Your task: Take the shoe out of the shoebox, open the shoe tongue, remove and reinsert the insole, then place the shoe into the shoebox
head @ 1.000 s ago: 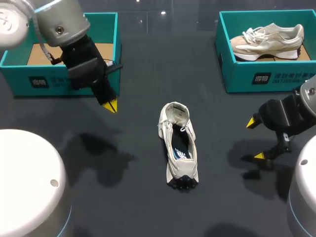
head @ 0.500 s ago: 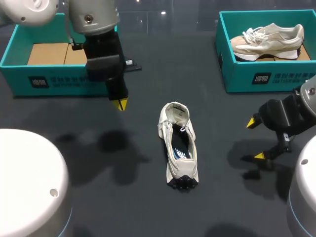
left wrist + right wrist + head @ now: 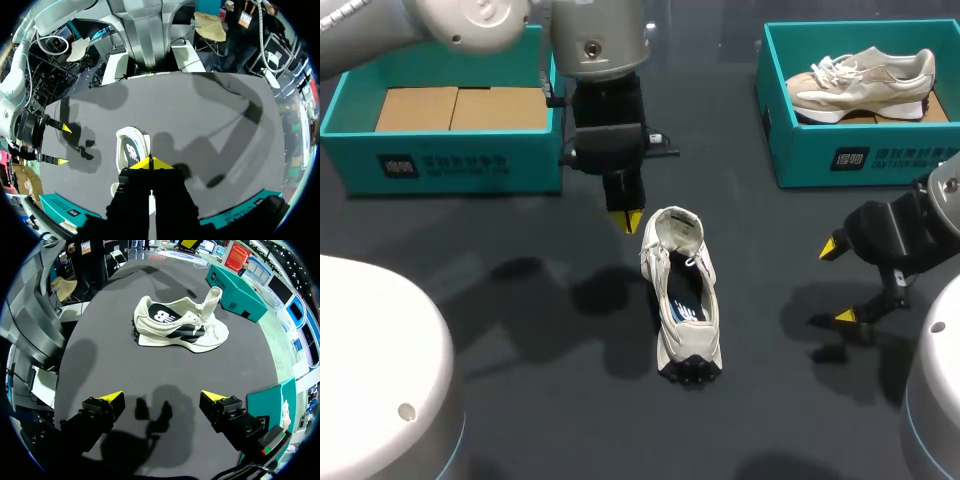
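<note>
One shoebox point(image 3: 900, 160) holds a spare shoe point(image 3: 860, 85); left end effector point(image 3: 632, 221) closed, right end effector point(image 3: 837, 282) apart.

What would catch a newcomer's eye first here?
A white shoe lies mid-table, tongue pulled up. The left gripper, yellow tips pressed together, hangs beside the shoe's far end; the right gripper stands open nearer the right edge. A second shoe sits in a teal shoebox at far right.
</note>
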### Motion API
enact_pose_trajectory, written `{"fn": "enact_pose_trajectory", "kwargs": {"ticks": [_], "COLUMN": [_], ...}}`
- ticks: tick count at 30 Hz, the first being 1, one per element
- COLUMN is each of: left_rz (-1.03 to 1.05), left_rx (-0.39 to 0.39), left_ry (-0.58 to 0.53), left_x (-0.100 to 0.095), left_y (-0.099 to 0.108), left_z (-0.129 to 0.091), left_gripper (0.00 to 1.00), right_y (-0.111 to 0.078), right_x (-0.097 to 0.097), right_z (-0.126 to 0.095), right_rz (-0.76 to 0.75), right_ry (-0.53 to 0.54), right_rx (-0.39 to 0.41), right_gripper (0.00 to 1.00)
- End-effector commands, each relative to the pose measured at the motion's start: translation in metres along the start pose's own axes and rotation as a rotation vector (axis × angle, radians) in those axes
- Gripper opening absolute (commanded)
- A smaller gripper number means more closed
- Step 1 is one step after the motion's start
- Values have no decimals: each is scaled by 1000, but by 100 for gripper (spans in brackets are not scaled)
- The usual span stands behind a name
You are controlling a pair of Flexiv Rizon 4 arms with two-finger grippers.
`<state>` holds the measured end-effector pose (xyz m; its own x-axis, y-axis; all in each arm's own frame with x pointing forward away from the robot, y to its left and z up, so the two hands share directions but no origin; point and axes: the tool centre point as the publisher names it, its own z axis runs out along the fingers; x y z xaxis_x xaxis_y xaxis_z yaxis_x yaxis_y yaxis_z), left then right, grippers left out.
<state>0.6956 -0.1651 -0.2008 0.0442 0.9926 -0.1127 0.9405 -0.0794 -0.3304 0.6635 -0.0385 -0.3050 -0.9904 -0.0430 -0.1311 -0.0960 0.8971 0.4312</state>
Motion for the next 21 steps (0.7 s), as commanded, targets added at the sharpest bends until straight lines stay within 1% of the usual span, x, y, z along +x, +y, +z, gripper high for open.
{"fn": "enact_pose_trajectory", "kwargs": {"ticks": [1,4,5,6,9,10,12,13,15,16,21], "left_rz": [0,0,-14,-11,-4,-21,-4,-22,-4,-7,-7], "left_rx": [7,7,-11,-11,26,15,39,14,36,9,9], "left_ry": [109,109,132,159,166,167,161,162,156,175,175], "left_x": [-6,-6,-9,-14,-22,-25,-30,-33,-34,-33,-33], "left_y": [4,4,6,6,7,7,9,10,14,16,16], "left_z": [-2,-2,6,15,32,36,43,46,53,56,56], "left_gripper": [0,0,0,0,0,0,0,0,0,0,0], "right_y": [0,0,0,0,0,0,0,0,0,0,0], "right_x": [2,2,2,2,2,2,2,2,2,2,2], "right_z": [-1,-1,-1,-1,-1,-1,-1,-1,-1,-1,-1], "right_rz": [1,1,1,1,1,1,1,1,1,1,1], "right_ry": [-2,-2,-2,-2,-2,-2,-2,-2,-2,-2,-2], "right_rx": [3,3,3,3,3,3,3,3,3,3,3], "right_gripper": [100,100,100,100,100,100,100,100,100,100,100]}}
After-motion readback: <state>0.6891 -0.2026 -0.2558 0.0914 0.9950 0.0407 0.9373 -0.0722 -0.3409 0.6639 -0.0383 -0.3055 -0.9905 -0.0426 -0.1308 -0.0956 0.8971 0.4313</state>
